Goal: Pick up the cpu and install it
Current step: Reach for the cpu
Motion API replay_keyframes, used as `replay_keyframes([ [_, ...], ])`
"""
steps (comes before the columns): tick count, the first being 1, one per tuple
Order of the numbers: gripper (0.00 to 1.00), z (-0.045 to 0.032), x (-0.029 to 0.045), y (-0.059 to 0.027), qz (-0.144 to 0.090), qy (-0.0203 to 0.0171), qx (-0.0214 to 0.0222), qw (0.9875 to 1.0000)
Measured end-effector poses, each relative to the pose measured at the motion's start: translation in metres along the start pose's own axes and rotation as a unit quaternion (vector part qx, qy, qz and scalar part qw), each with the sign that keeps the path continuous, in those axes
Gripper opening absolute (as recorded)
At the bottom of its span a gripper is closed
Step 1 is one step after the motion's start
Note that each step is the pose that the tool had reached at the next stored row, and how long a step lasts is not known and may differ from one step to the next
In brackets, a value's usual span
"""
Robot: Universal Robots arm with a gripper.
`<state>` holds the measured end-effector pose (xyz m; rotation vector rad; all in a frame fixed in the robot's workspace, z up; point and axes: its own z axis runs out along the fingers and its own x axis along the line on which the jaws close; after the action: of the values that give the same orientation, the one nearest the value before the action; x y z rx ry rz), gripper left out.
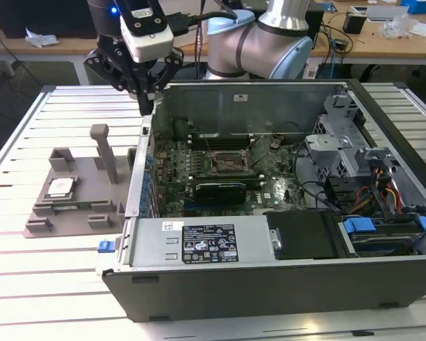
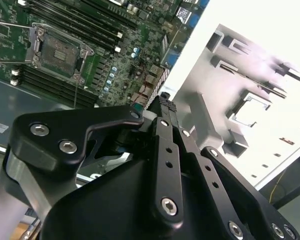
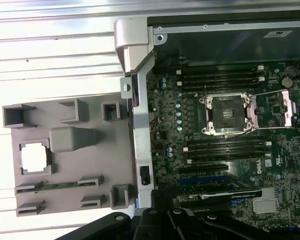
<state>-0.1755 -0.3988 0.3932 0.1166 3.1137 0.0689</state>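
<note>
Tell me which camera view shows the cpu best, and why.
The first wrist view: it looks straight down on the cpu, square in its grey tray recess. The exterior view shows the cpu slanted and farther off. In the second wrist view glare washes the tray out.

CPU [image 1: 59, 187]: small flat sq. chip, silvery top, thin pale edge. Lies flat, top up, in sq. recess of grey tray [image 1: 85, 195], on exterior view's left of PC case [image 1: 270, 284], outside it.
</note>
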Motion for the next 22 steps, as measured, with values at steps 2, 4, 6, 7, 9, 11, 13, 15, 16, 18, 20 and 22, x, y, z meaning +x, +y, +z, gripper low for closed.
replay_keyframes([
  [2, 0.11, 0.0, 0.0022, -0.0002, 0.0, 0.0, 0.0, 1.0],
  [4, 0.11, -0.0001, 0.0047, -0.0003, 0.0, 0.0, 0.0, 1.0],
  [6, 0.11, -0.0002, 0.0089, -0.0007, 0.0, 0.0, 0.0, 1.0],
  [7, 0.11, -0.0003, 0.0108, -0.0008, 0.0, 0.0, 0.0, 1.0],
  [9, 0.11, -0.0004, 0.0139, -0.001, 0.0, 0.0, 0.0, 1.0],
  [11, 0.11, -0.0005, 0.0196, -0.0015, 0.0, 0.0, 0.0, 1.0],
  [13, 0.11, -0.0006, 0.0235, -0.0017, 0.0, 0.0, 0.0, 1.0],
  [15, 0.11, -0.0008, 0.0273, -0.0021, 0.0, 0.0, 0.0, 1.0],
  [16, 0.11, -0.0008, 0.0294, -0.0022, 0.0, 0.0, 0.0, 1.0],
  [18, 0.11, -0.0009, 0.034, -0.0025, 0.0, 0.0, 0.0, 1.0],
  [20, 0.11, -0.001, 0.0369, -0.0028, 0.0, 0.0, 0.0, 1.0],
  [22, 0.11, -0.0011, 0.0429, -0.0032, 0.0, 0.0, 0.0, 1.0],
])
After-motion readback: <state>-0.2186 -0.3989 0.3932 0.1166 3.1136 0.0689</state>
